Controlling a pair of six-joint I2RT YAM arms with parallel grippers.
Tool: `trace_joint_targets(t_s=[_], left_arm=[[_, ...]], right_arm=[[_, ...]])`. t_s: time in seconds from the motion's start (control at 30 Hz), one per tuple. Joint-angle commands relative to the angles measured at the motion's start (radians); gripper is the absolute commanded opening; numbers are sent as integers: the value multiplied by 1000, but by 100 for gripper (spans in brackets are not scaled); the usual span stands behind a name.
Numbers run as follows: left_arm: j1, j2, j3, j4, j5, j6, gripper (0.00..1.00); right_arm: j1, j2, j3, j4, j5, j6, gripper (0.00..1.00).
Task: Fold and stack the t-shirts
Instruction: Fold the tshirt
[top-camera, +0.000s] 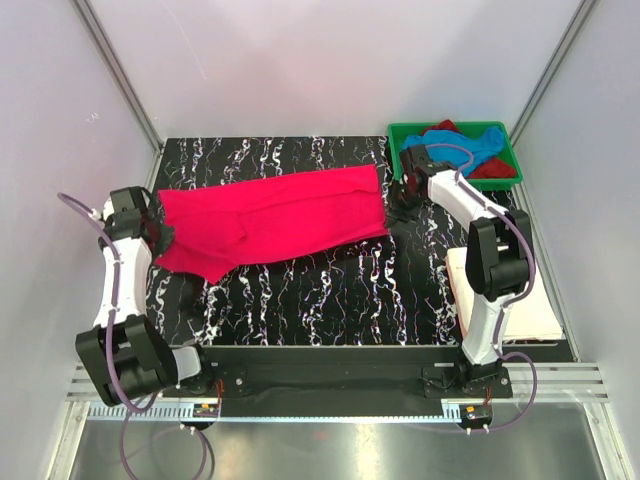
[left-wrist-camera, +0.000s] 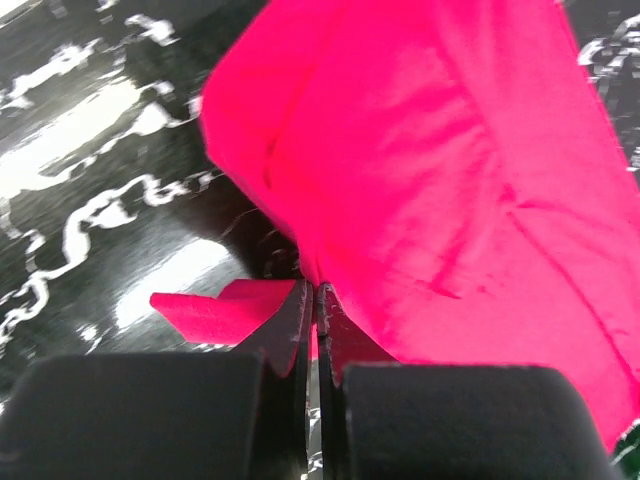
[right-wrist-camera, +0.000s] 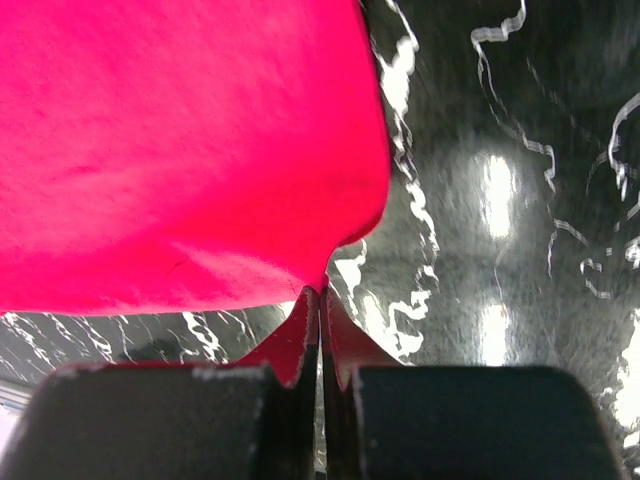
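your left gripper (left-wrist-camera: 316, 295) has its jaws pressed together on the left end of the hot pink t-shirt (top-camera: 270, 215), with cloth pinched between them. your right gripper (right-wrist-camera: 320, 293) is closed the same way on the shirt's right end. the shirt lies stretched in a long band across the far half of the black marbled table (top-camera: 330, 300), between the two grippers. in the far right corner, the green tray (top-camera: 415, 127) holds a sky blue t-shirt (top-camera: 482, 142) and a dark red t-shirt (top-camera: 447, 127), bunched together. a white folded cloth (top-camera: 520, 310) lies flat by your right arm.
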Motion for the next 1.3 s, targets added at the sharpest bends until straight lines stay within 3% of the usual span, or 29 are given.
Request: trace_joint_targets(t_s=[0.0, 0.97, 1.27], left_arm=[[-27, 37, 77, 73, 12, -16, 0], [-28, 532, 544, 136, 79, 37, 0], [-25, 621, 610, 127, 105, 50, 0]], right_arm=[[0, 48, 102, -78, 28, -41, 0], [-28, 465, 763, -244, 97, -77, 0], [-38, 523, 816, -210, 80, -71, 0]])
